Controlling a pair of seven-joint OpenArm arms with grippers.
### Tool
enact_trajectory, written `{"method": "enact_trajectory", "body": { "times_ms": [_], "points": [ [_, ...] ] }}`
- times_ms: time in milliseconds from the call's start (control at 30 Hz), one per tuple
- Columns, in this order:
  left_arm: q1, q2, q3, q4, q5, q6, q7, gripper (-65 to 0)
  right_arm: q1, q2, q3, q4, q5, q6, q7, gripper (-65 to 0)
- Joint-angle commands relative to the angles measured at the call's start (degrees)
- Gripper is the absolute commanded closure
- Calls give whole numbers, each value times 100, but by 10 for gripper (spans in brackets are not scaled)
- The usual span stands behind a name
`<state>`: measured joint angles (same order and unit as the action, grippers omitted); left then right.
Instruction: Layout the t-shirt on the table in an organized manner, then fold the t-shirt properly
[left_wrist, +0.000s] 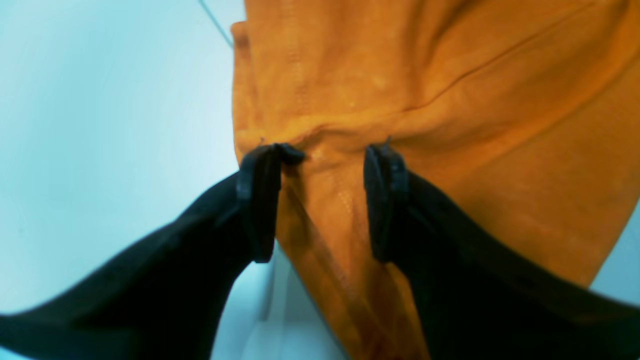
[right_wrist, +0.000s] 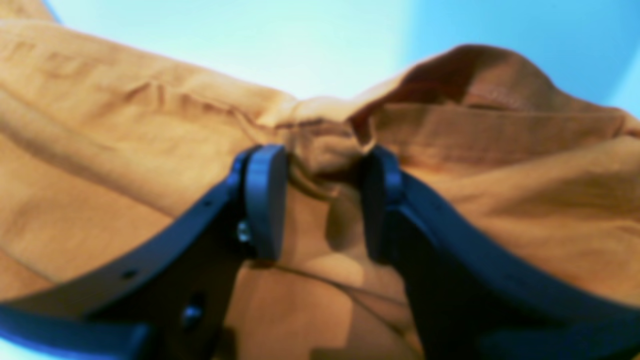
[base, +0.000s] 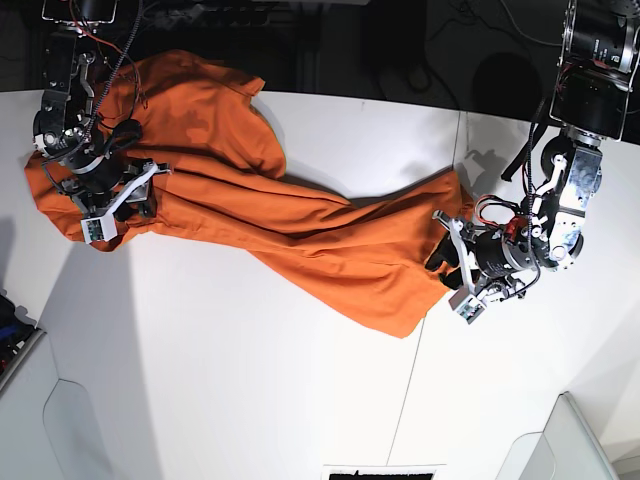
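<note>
The orange t-shirt (base: 300, 230) lies rumpled and stretched in a diagonal band across the white table (base: 250, 380), from the far left to the middle right. My left gripper (base: 442, 265) sits at the shirt's right end. In the left wrist view the left gripper (left_wrist: 325, 152) stands open, its fingers (left_wrist: 257, 200) straddling a hemmed edge of the t-shirt (left_wrist: 450, 100). My right gripper (base: 135, 190) is at the shirt's left end. In the blurred right wrist view the right gripper (right_wrist: 325, 155) is open around a bunched fold of the t-shirt (right_wrist: 125, 150).
The shirt's far-left part reaches past the table's back edge (base: 350, 97) into the dark area behind. A thin dark seam (base: 425, 330) crosses the tabletop. Pale bins stand at the near left corner (base: 40, 400) and the near right corner (base: 575, 440).
</note>
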<state>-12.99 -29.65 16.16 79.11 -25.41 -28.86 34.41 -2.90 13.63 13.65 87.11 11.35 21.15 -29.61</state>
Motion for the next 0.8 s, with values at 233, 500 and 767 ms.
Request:
{"method": "enact_trajectory", "body": {
  "times_ms": [233, 500, 767],
  "points": [
    [-129, -79, -39, 74, 114, 122, -254, -298, 63, 63, 26, 70, 24, -37, 24, -255],
    [-127, -20, -37, 46, 90, 120, -271, -302, 63, 61, 26, 70, 26, -39, 24, -255],
    [-129, 205, -39, -402, 129, 66, -337, -302, 61, 61, 26, 70, 26, -37, 20, -255]
  ]
}}
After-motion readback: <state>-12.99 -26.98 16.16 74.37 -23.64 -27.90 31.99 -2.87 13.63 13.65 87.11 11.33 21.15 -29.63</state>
